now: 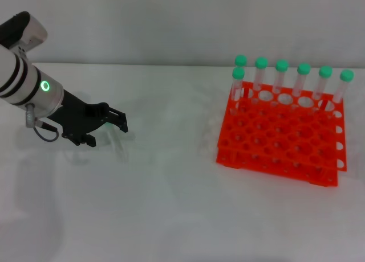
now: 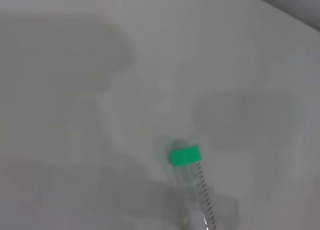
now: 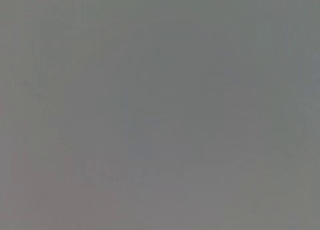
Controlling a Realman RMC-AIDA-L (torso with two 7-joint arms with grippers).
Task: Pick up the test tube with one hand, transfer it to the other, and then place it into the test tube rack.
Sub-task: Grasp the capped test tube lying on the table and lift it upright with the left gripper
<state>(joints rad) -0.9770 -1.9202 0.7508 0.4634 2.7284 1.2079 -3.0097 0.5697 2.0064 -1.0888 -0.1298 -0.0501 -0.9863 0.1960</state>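
The test tube (image 2: 192,177), clear with a green cap, shows close in the left wrist view over the white table. In the head view it is only a faint clear shape (image 1: 120,143) on the table just beyond the left gripper's fingertips. My left gripper (image 1: 108,132), black on the white and silver arm with a green light, is low over the table at the left with its fingers spread and nothing between them. The orange-red test tube rack (image 1: 279,145) stands at the right. The right gripper is out of view; the right wrist view shows only plain grey.
Several green-capped tubes (image 1: 280,74) stand upright in the rack's back row, one more at its back left corner (image 1: 238,82). White table (image 1: 171,205) stretches between the left gripper and the rack. A grey wall lies behind.
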